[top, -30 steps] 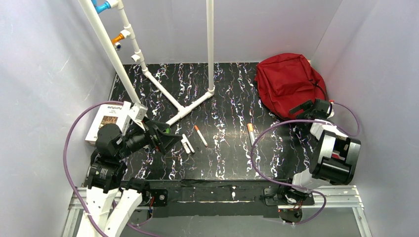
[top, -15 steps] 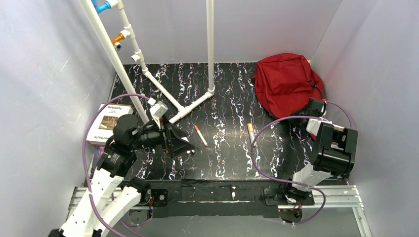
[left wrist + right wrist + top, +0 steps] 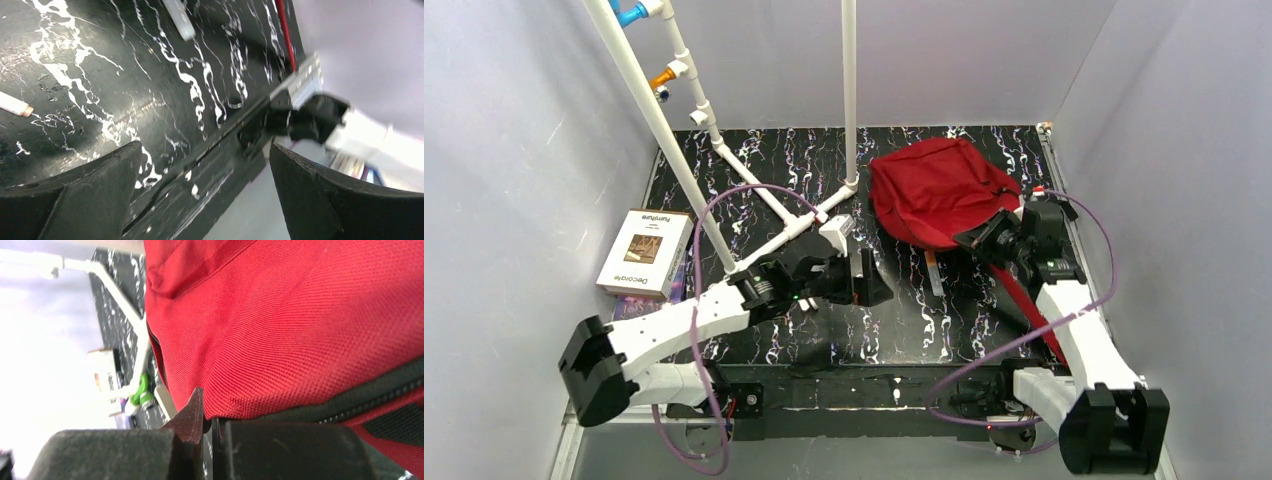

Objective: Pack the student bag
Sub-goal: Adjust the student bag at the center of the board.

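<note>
The student bag (image 3: 929, 190), dark red and soft, lies at the back of the table, right of the middle. My right gripper (image 3: 986, 236) is shut on its near right edge; the right wrist view shows the jaws (image 3: 210, 426) pinched on the red fabric (image 3: 300, 330) just by the dark zip (image 3: 360, 400). My left gripper (image 3: 872, 280) stands open low over the table's middle, nothing between its fingers (image 3: 205, 150). An orange-tipped pen (image 3: 934, 272) lies between the two grippers. A white pen (image 3: 180, 20) and another pen's end (image 3: 12, 104) show in the left wrist view.
A white book (image 3: 646, 252) lies at the left edge. A white pipe frame (image 3: 774, 205) stands at the back left, its foot by the bag. The bag's red strap (image 3: 1024, 310) trails along the right arm toward the near edge.
My right gripper shut on the bag's edge and dragged the bag left, toward the middle. My left arm stretched out rightward from beside the book to the table's middle, still open.
</note>
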{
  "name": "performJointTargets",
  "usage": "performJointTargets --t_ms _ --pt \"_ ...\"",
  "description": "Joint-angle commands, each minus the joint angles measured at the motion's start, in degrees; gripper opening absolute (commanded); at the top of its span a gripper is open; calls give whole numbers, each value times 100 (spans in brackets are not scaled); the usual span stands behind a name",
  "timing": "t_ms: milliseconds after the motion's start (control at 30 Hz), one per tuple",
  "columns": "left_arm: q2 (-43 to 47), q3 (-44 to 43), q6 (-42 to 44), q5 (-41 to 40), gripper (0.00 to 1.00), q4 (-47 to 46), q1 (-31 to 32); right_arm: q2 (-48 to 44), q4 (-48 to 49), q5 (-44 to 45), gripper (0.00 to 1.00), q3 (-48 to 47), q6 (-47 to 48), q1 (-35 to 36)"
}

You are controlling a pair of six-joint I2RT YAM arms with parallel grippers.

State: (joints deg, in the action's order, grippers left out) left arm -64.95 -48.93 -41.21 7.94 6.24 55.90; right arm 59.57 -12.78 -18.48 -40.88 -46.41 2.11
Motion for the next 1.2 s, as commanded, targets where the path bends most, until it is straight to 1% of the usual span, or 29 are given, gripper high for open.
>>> performJointTargets --t_ms 0,133,267,433,633,700,767,800,833,867,933,1000,1033,1067,1100,1133,1167 --pt "-537 -305 -1792 -1001 99 -843 23 -782 -566 -412 1 360 -292 345" --pt "-1177 -687 -2631 -1164 99 -904 22 -1267 -561 -466 1 685 -467 395" --pt "-1776 -931 -3454 -1207 99 -993 31 -1424 -486 -666 1 805 -490 421" --pt "-2416 -1338 -3740 -1173 99 -1015 26 -1376 -661 -861 1 564 -177 456" --pt "-2954 -1623 -3889 -1196 99 -1011 38 -1621 -857 -974 1 382 -33 466" --pt "-3074 -1701 -3836 -1254 82 -1013 36 -1692 -936 -1016 1 402 33 470" --pt "-3146 -1757 -3649 -1265 58 -1023 27 -1747 -974 -1083 1 444 115 474" --pt "-3130 -1772 -3485 -1260 42 -1034 26 -1766 -992 -1139 1 445 207 472" --pt "-3080 -1771 -3266 -1288 22 -1039 36 -1766 -967 -1215 4 428 396 472" --pt "-2995 -1749 -3032 -1336 9 -1033 36 -1730 -1009 -1299 11 356 660 468" --pt "-2739 -1549 -2960 -1521 0 -1037 35 -1543 -1678 -1265 25 -33 1464 466" --pt "-2488 -1293 -3137 -1651 0 -1062 -30 -1374 -2451 -863 47 -442 2097 469" --pt "-2396 -1185 -3322 -1445 0 -1169 -106 -1378 -2678 -683 58 -565 2228 466" --pt "-2390 -1057 -3512 -1144 0 -1478 -244 -1420 -2861 -452 71 -656 2270 466" --pt "-2422 -810 -3803 -751 0 -1972 -418 -1540 -2998 -238 80 -761 2238 466" --pt "-2499 -628 -4176 -422 0 -2550 -524 -1650 -3088 -50 91 -829 2119 466" --pt "-2584 -470 -4565 -169 0 -3181 -618 -1762 -3208 243 98 -898 1929 466"
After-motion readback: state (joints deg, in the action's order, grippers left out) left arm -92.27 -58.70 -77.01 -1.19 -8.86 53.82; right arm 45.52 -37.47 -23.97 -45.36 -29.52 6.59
